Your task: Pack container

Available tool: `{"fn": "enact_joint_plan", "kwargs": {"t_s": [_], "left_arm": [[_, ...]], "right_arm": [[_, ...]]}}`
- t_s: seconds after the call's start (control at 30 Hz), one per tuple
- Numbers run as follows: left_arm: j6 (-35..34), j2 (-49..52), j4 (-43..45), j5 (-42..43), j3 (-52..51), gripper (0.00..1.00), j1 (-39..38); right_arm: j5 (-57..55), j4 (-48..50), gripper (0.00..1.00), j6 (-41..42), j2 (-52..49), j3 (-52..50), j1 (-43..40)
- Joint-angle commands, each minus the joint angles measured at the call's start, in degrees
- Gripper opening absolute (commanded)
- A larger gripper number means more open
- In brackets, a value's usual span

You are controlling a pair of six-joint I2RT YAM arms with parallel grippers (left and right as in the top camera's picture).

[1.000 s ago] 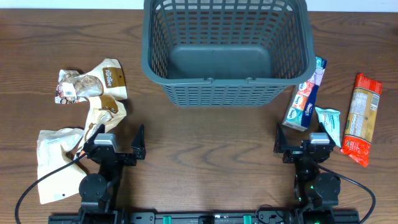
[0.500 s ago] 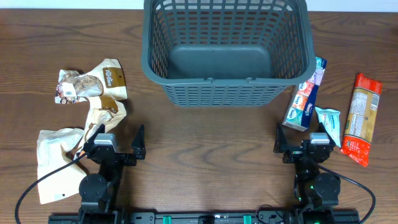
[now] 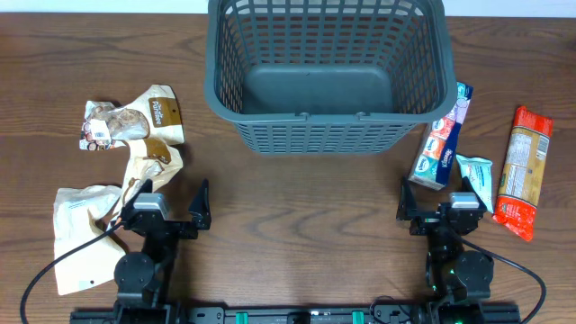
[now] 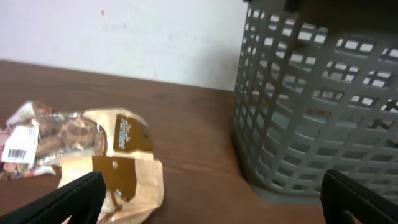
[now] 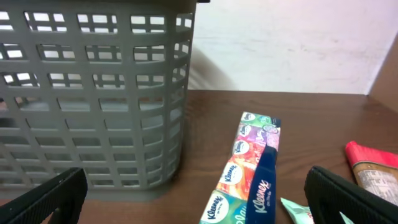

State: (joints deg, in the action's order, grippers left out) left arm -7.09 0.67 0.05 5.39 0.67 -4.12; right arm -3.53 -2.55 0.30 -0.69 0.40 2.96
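Observation:
The dark grey slotted container (image 3: 328, 135) stands at the back centre of the table and has nothing in it; it also shows in the left wrist view (image 4: 317, 118) and the right wrist view (image 5: 93, 99). Brown and cream snack packets (image 3: 135, 121) lie to its left, also seen in the left wrist view (image 4: 81, 140). A Kleenex tissue multipack (image 3: 443, 137) lies to its right, also in the right wrist view (image 5: 249, 168). My left gripper (image 3: 171, 211) is open and empty near the front left. My right gripper (image 3: 443, 211) is open and empty near the front right.
A crumpled cream packet (image 3: 76, 234) lies at the front left. A red and tan packet (image 3: 522, 171) lies at the far right, beside a small teal tissue pack (image 3: 477, 180). A pale wall stands behind the table.

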Motion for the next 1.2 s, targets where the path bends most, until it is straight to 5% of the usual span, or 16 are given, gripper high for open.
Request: {"fn": "enact_joint_plan", "kwargs": {"t_s": [0.0, 0.3, 0.5, 0.73, 0.9, 1.17], "left_arm": [[-2.9, 1.3, -1.7, -3.4, 4.3, 0.99, 0.3], [6.0, 23.7, -14.5, -7.8, 32.7, 0.98, 0.3], [6.0, 42.8, -25.1, -8.0, 51.1, 0.98, 1.7], [5.9, 60.0, -47.0, -8.0, 72.2, 0.98, 7.8], [6.0, 67.5, -60.1, -7.9, 78.6, 0.98, 14.1], [6.0, 77.7, -67.1, -7.8, 78.5, 0.98, 20.4]], "right_arm": [[0.3, 0.0, 0.99, 2.9, 0.3, -0.1, -0.3], [0.3, 0.1, 0.99, 5.3, 0.3, 0.0, -0.3], [0.3, -0.8, 0.99, 5.5, -1.6, 2.4, -0.3], [0.3, -6.5, 0.99, 3.7, -13.9, 12.5, -0.6], [0.3, -8.8, 0.99, 1.1, -26.5, 21.8, -1.8], [0.3, -10.1, 0.99, 1.2, -40.4, 28.2, -3.0]]}}
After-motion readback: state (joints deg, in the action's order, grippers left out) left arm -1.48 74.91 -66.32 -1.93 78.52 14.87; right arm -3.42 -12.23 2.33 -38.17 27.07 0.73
